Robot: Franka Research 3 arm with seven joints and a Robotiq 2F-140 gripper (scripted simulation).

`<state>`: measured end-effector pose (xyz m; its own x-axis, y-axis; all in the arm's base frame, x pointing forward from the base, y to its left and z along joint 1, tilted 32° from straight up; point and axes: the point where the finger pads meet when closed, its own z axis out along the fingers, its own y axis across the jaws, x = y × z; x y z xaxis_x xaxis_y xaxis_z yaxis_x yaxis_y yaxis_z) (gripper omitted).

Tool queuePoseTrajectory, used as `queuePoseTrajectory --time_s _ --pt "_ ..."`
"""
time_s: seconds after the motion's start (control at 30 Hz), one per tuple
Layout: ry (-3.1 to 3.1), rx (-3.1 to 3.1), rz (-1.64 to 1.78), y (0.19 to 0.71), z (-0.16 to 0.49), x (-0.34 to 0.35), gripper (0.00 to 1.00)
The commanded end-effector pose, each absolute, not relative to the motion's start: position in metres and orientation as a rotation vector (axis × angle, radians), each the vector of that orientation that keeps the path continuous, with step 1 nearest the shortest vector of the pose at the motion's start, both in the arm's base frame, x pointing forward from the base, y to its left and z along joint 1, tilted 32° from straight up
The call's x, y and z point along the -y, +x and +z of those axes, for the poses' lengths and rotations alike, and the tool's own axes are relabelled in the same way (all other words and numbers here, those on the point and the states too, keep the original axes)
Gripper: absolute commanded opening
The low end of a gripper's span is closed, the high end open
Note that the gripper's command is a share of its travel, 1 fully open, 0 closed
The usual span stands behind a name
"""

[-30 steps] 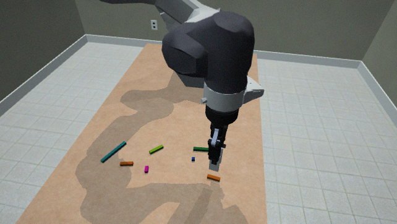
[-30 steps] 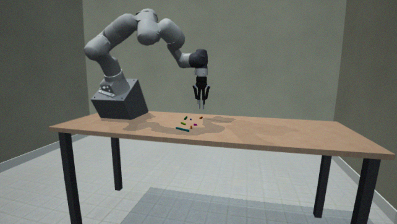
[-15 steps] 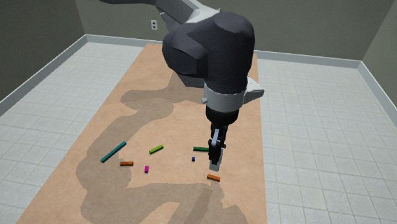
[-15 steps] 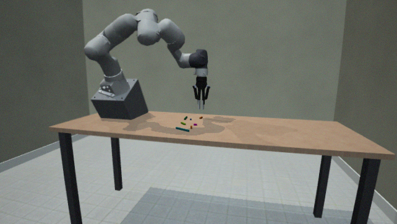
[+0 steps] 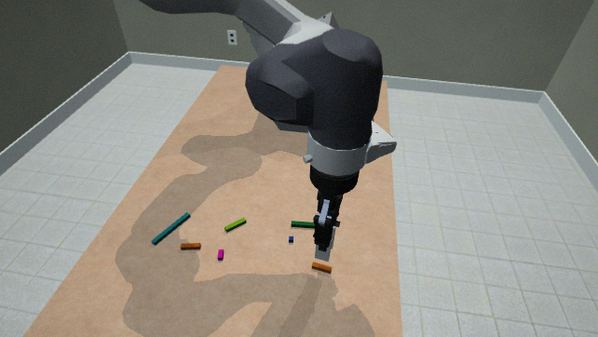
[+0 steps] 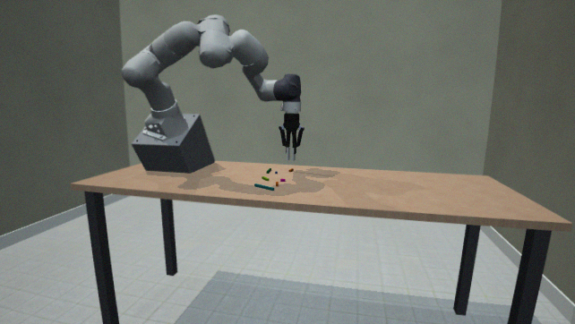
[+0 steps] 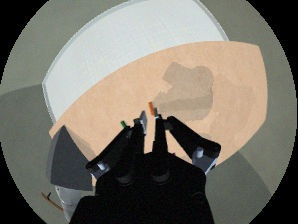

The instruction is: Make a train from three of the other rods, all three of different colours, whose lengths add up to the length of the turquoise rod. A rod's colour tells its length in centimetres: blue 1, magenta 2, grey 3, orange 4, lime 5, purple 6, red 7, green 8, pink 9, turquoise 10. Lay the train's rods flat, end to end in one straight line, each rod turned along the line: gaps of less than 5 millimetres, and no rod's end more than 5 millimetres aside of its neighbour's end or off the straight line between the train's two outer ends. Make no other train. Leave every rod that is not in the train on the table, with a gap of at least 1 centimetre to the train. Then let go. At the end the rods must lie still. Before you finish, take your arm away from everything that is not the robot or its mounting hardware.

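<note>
The turquoise rod [image 5: 170, 228] [image 6: 264, 187] lies slanted at the left in the top view. An orange rod [image 5: 191, 246] [image 6: 277, 183], the magenta rod [image 5: 221, 254] [image 6: 282, 180] and the lime rod [image 5: 235, 224] [image 6: 265, 178] lie apart to its right. The small blue rod [image 5: 291, 239] [image 6: 276, 173] lies in front of the green rod [image 5: 303, 224] [image 6: 269, 171] [image 7: 123, 124], whose right end is hidden. A second orange rod [image 5: 321, 267] [image 6: 291, 170] [image 7: 151, 108] lies at the right. My gripper [image 5: 322, 255] [image 6: 291, 157] [image 7: 150, 114] is slightly open and empty, above the table near that orange rod.
The table's right edge [image 5: 397, 242] runs to the right of the second orange rod in the top view. The arm hides part of the table behind the gripper there. Shadows of the arm cross the table [image 5: 261, 195] [image 6: 448, 192].
</note>
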<state>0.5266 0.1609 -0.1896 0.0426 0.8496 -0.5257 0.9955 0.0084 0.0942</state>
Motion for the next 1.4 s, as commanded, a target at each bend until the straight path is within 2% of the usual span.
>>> queuePoseTrajectory --time_s 0.0,1.37 --pt "1.886 -1.859 -0.439 0.529 -0.195 -0.157 0.15" --pt "1.886 -1.859 -0.439 0.533 -0.222 -0.141 0.15"
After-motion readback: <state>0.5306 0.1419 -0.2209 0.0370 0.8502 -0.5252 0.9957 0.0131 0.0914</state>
